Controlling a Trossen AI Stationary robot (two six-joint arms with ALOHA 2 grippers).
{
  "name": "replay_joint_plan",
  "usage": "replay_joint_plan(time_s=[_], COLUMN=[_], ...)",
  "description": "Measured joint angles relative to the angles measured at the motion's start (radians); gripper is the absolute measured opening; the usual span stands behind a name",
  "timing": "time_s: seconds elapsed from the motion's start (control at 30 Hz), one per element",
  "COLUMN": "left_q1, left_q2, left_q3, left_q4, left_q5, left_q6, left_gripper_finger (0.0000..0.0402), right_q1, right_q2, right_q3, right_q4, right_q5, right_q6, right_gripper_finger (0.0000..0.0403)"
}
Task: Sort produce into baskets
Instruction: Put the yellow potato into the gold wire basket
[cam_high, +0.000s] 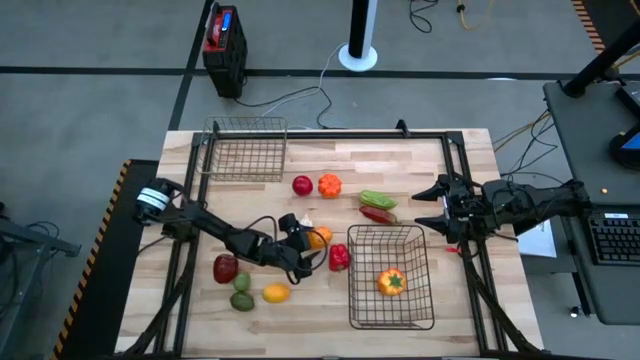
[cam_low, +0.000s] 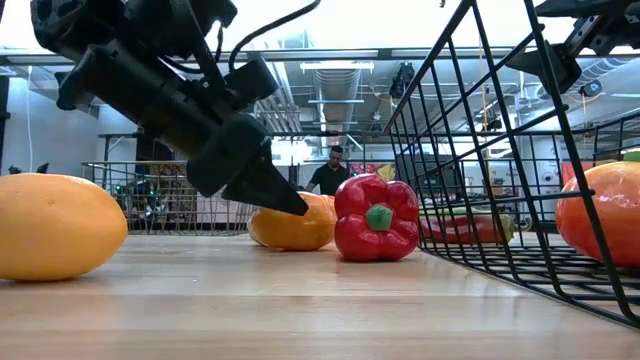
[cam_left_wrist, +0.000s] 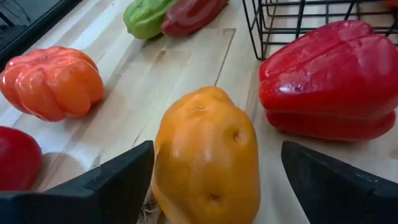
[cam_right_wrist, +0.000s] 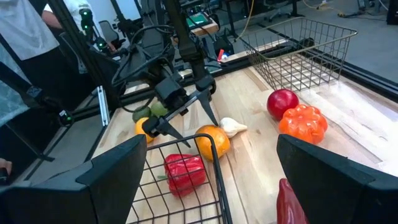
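We have one pepper (cam_high: 391, 282) in the big basket (cam_high: 352, 300); the rest lies on the table (cam_high: 440, 165). Left gripper (cam_left_wrist: 211, 171) straddles the orange (cam_left_wrist: 208, 155), jaws wide, ungripped; right gripper (cam_right_wrist: 208, 177) waits open.

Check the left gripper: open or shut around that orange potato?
Open. The left gripper has a finger on each side of the orange potato, with gaps showing in the wrist view.

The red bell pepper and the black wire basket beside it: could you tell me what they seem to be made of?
The red bell pepper looks like glossy moulded plastic: smooth skin with bright highlights. The black wire basket seems to be thin metal rods, dark-coated, crossing in an open grid.
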Motion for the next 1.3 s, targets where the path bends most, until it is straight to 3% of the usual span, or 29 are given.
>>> replay_joint_plan(time_s=[0.37,0.8,1.3], left_q1=[0.000,0.000,-0.007], left_q2=[0.032,0.032,-0.089], left_q3=[0.000,0.000,-0.001], left_q4=[0.007,0.011,0.009], left_q5=[0.001,0.034,0.035], left_q6=[-0.029,-0.050,-0.007], left_gripper_finger=[0.0326,0.0239,0.0233], right_q1=[0.000,0.000,0.000], right_q2=[0.000,0.000,0.000], right_q3=[0.000,0.000,0.000], right_q4=[-0.001,-0.001,-0.001], right_q5=[0.000,0.000,0.000], right_q6=[-0.017,-0.042,-0.042], right_gripper_finger=[0.0352,0.0352,0.0352])
